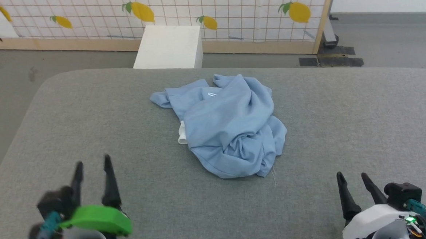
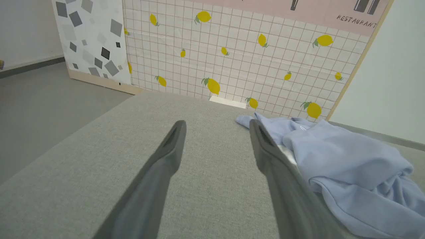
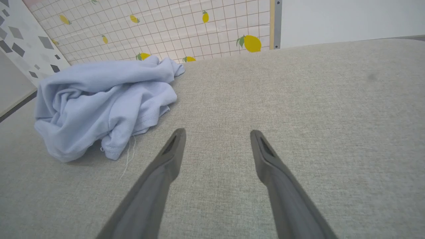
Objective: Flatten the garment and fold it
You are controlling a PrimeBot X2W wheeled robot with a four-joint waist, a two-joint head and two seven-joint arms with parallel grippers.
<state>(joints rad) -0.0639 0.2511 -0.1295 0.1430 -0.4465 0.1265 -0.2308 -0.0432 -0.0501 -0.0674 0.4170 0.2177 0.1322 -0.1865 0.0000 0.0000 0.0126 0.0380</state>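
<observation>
The garment, a light blue T-shirt, lies crumpled in a heap near the middle of the grey padded table, with a bit of white fabric at its left edge. My left gripper stands open at the lower left, well short of the heap, nothing between its fingers. My right gripper stands open at the lower right, also apart from the cloth. In the left wrist view the garment lies to the right of the open left gripper. In the right wrist view the garment lies to the left of the open right gripper.
A white box stands on the floor just beyond the table's far edge. Behind it runs a tiled panel with lemon prints on a wooden frame. Grey floor lies left of the table's rounded corner.
</observation>
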